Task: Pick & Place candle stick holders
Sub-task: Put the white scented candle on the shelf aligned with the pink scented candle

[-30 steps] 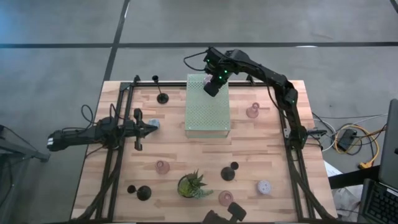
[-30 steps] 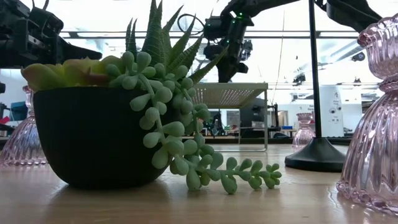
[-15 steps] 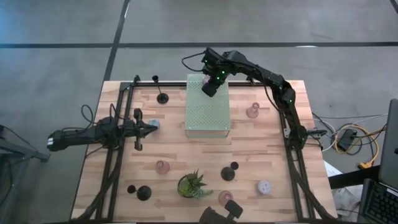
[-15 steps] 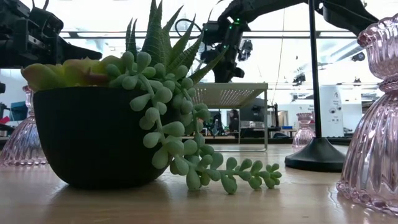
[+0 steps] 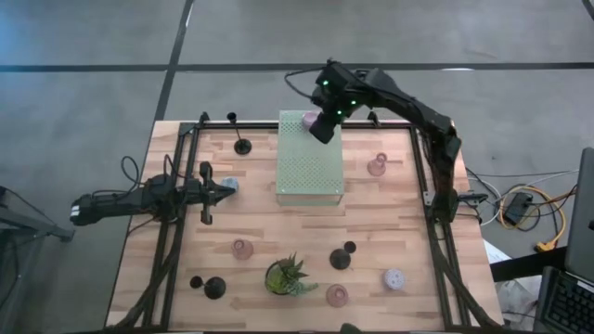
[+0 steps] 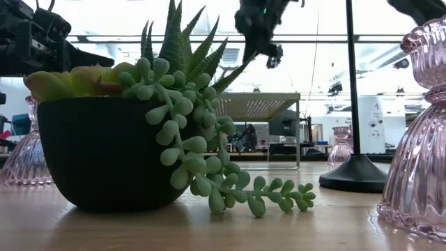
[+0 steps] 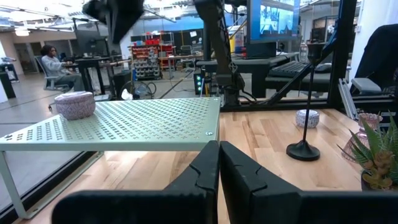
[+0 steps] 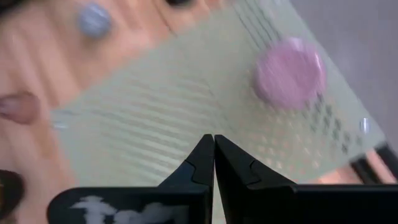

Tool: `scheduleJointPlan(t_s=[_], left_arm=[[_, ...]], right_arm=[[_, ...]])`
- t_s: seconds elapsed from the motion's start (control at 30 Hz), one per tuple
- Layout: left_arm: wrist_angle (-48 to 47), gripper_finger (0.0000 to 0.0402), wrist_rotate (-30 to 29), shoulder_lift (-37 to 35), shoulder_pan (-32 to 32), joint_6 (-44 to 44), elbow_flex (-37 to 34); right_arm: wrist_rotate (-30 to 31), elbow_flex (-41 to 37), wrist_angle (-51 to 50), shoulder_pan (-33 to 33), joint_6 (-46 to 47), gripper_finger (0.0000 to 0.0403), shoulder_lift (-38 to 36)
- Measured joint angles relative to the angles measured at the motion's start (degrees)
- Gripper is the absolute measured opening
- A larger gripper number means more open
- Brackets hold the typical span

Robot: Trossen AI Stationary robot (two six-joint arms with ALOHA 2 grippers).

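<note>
A lilac-grey holder [image 5: 309,119] stands on its base at the middle of the far edge of the pale green perforated box [image 5: 310,162]; it also shows in the right wrist view [image 8: 289,73] and the left wrist view [image 7: 74,104]. My right gripper [image 5: 322,131] is shut and empty, high above the box [image 6: 255,104] in the low view [image 6: 259,28]. My left gripper [image 5: 225,191] is shut at the table's left, its tip well above another lilac-grey holder [image 5: 230,185]. Black holders [image 5: 242,146] [image 5: 345,256] [image 5: 214,288], pink holders [image 5: 377,166] [image 5: 242,249] [image 5: 337,295] and a lilac one [image 5: 394,278] stand on the table. My left gripper has its shut fingertips well above the lilac-grey holder at the table's left.
A spiky green potted plant [image 5: 288,276] stands near the front edge and fills the low view [image 6: 139,132]. Dark frame rails [image 5: 176,223] [image 5: 436,223] run along the table's left and right sides. Bare wood lies between the box and the plant.
My right gripper has risen well above the perforated box and shifted a little toward the table's right edge. The lilac-grey holder has stayed at the middle of the box's far edge.
</note>
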Motion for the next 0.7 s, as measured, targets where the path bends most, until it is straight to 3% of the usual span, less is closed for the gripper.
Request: scheduleJointPlan(t_s=[0.13,0.33,0.57,0.7], left_arm=[[0.0,0.0019,0.0,0.0,0.0,0.0,0.0],[0.0,0.0019,0.0,0.0,0.0,0.0,0.0],[0.0,0.0019,0.0,0.0,0.0,0.0,0.0],[0.0,0.0019,0.0,0.0,0.0,0.0,0.0]], right_arm=[[-2.0,0.0,3.6,2.8,-4.0,0.0008,-3.1],[-2.4,0.0,-0.1,5.9,-6.3,0.0008,-9.1],[-4.4,-0.5,-17.5,9.5,0.6,0.0008,-13.5],[-4.2,-4.9,-14.6,12.9,3.9,0.0008,-18.4]])
